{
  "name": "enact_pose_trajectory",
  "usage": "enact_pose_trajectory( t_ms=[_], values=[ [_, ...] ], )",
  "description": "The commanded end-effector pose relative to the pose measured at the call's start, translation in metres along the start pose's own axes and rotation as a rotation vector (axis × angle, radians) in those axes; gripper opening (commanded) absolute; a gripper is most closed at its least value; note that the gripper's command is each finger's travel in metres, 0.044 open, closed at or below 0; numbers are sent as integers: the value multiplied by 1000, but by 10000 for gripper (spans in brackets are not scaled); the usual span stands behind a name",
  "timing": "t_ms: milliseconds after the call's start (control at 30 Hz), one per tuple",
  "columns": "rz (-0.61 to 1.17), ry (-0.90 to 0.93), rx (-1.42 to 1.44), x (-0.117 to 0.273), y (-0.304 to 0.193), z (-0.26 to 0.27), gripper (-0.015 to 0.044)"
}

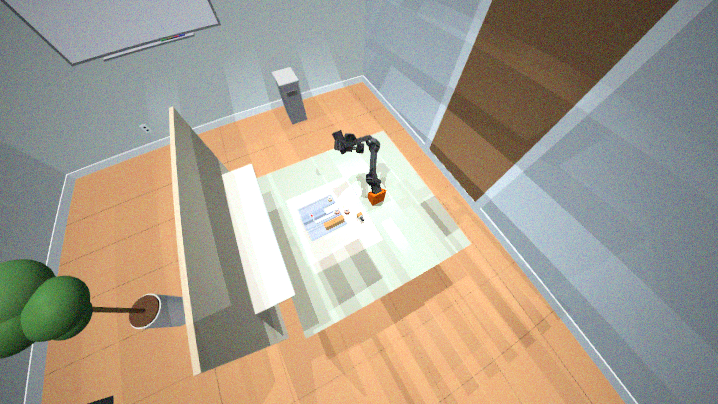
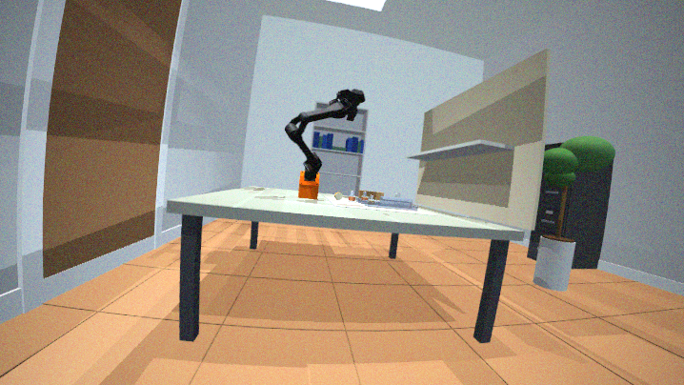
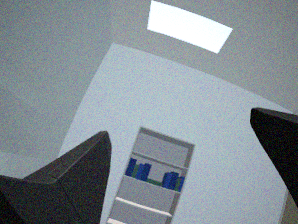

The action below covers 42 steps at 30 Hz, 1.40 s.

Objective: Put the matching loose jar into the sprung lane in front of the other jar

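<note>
1. I am holding my gripper [image 3: 182, 127] wide apart, with nothing between the jaws; in the wrist view my two dark fingers are framing only a far wall, a bookshelf [image 3: 149, 199] with blue items on it, and a bright ceiling panel [image 3: 188, 26]; I am touching nothing.
2. I am carrying the gripper [image 2: 352, 103] high above the table [image 2: 334, 215], my arm [image 2: 306, 138] bending up from its orange base [image 2: 309, 185] and reaching out level at the top; the hand is pointing outward and slightly upward, well apart from everything on the table.
3. Beyond my base, on the pale sheet on the table, the loose jars are standing: one small jar [image 1: 360, 216] with an orange band nearest the base, and another small jar [image 1: 346, 211] just past it; they are too small for me to tell their labels or which matches.
4. Farther still, the lane fixture [image 1: 317, 219] is lying as a grey-blue tray; a red-topped jar [image 1: 311, 215] is sitting inside it, and a brown block [image 1: 333, 222] is lying along its near side; I cannot make out the pusher plate or the front stop.
5. Behind the fixture, a tall panel with a white shelf [image 1: 256, 236] is standing along the table's far edge.
</note>
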<state>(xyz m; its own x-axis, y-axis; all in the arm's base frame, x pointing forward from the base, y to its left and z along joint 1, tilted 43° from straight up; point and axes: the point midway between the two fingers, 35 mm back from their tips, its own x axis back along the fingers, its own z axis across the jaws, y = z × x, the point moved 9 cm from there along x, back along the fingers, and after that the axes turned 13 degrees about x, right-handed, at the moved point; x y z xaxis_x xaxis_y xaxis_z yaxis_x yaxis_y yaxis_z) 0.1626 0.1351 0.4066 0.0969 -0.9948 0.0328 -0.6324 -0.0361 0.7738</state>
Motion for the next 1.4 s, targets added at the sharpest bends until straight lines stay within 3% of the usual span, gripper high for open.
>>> enact_pose_trajectory(
  t_ms=[0,400,767,967,1167,1367],
  values=[
    [8,-4,-12,0,-2,-1,426],
    [603,-301,-776,-8,-140,-3,440],
    [1343,-611,-1277,18,-249,49,440],
    [1830,-786,-1343,43,-288,88,440],
    [2362,-935,-1141,70,-311,127,440],
    [2414,-946,-1101,73,-312,131,440]
  ],
)
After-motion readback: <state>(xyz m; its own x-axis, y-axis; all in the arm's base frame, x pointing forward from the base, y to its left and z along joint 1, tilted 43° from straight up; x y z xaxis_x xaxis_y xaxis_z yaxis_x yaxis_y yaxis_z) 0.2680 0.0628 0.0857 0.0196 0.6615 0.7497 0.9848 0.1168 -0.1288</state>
